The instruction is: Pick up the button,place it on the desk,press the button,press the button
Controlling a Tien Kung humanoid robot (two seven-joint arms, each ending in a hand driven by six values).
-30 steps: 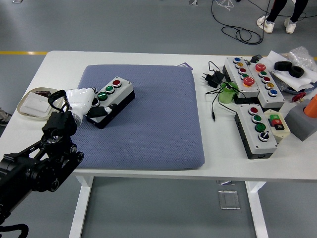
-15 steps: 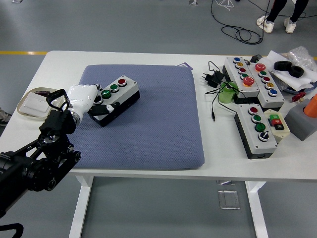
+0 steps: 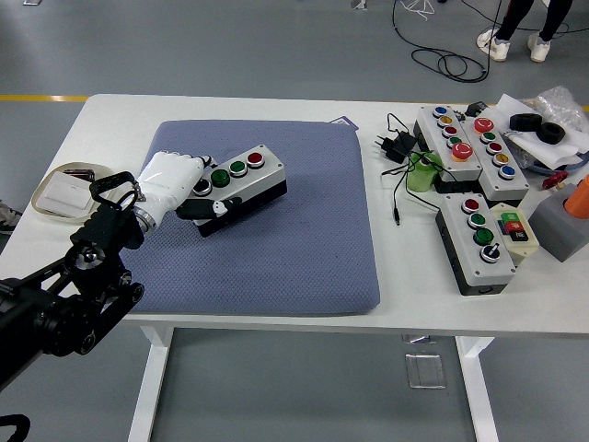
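Grey-topped black rectangular button box (image 3: 241, 183) with green and red round buttons lies on dimpled blue-grey square foam mat (image 3: 285, 249), left of centre. White-gloved left hand (image 3: 181, 183) curled around box's left end.

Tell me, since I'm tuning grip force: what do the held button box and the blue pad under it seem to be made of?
The button box looks like hard plastic: a smooth matte grey lid over a black base, with glossy red and green caps. The pad looks like soft woven or foam-backed fabric, judging by its dotted texture and rounded edges. The left hand grips the box's end.
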